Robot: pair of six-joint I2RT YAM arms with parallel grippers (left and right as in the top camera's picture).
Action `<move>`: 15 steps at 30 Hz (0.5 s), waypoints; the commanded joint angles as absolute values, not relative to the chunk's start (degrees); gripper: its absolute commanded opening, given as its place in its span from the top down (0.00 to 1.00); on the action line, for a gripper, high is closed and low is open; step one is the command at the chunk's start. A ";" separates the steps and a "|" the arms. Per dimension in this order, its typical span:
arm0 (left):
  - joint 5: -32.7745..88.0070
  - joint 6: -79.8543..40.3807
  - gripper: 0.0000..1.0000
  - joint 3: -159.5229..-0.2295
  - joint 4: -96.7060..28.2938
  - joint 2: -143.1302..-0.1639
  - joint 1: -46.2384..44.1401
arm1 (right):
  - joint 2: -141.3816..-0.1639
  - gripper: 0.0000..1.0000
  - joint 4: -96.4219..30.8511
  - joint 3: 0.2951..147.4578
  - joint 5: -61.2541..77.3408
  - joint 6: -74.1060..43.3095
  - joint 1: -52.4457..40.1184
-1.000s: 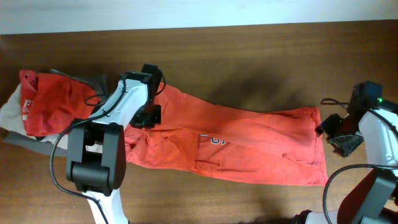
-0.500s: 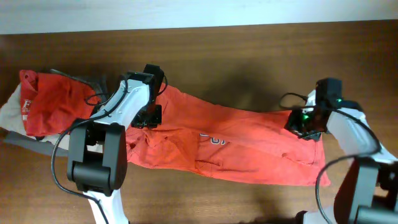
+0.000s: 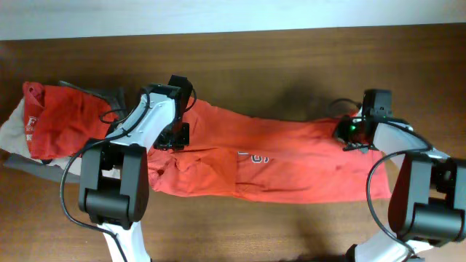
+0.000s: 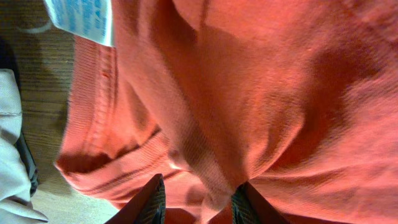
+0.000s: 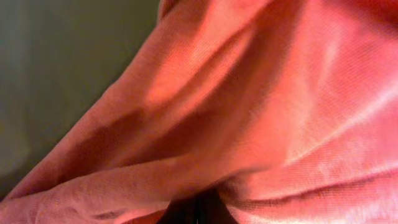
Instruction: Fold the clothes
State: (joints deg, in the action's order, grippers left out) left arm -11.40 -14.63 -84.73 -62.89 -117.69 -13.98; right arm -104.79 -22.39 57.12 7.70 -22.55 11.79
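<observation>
The clothes are an orange-red T-shirt (image 3: 291,167) spread lengthwise across the wooden table, with a bit of white print (image 3: 253,158) showing at its middle. My left gripper (image 3: 173,137) sits over the collar end. In the left wrist view its fingers (image 4: 199,185) stand apart, with a ridge of the shirt (image 4: 261,93) between them, touching only the right finger. A blue-and-white label (image 4: 81,18) lies near the neckband. My right gripper (image 3: 348,137) is at the shirt's upper right corner. In the right wrist view it (image 5: 196,210) is shut on a fold of the shirt (image 5: 261,93).
A second red garment (image 3: 65,116) lies bunched on a beige cloth (image 3: 11,131) at the table's far left, beside the left arm. Bare brown tabletop (image 3: 291,65) runs behind the shirt up to a white wall edge. Both arm bases stand at the front edge.
My right gripper swung left from the table's right edge onto the shirt's upper right corner and shut on the cloth. The shirt's right end shifted toward the back of the table. The left arm stayed put.
</observation>
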 commanded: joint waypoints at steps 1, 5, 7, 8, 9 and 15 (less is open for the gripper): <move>-12.27 -15.14 0.65 -84.36 -63.02 -117.73 -13.98 | -111.90 0.96 -20.91 56.75 -0.82 -23.46 11.75; -12.27 -15.14 0.59 -84.36 -62.35 -117.73 -13.98 | -113.27 0.96 -20.73 60.90 -1.17 -23.44 11.75; -12.29 -15.14 0.52 -84.36 -61.78 -117.73 -13.98 | -113.30 0.96 -20.73 62.98 -1.15 -23.44 11.75; -12.29 -15.11 0.48 -84.36 -61.28 -117.73 -13.98 | -113.30 0.96 -21.15 64.90 -1.13 -23.46 11.75; -12.32 -15.11 0.45 -84.38 -61.01 -117.73 -13.98 | -113.30 0.96 -21.85 66.13 -1.13 -23.44 11.75; -13.85 -11.86 0.30 -88.42 -63.66 -117.51 -13.91 | -111.02 0.96 -38.79 80.71 4.03 -22.83 13.69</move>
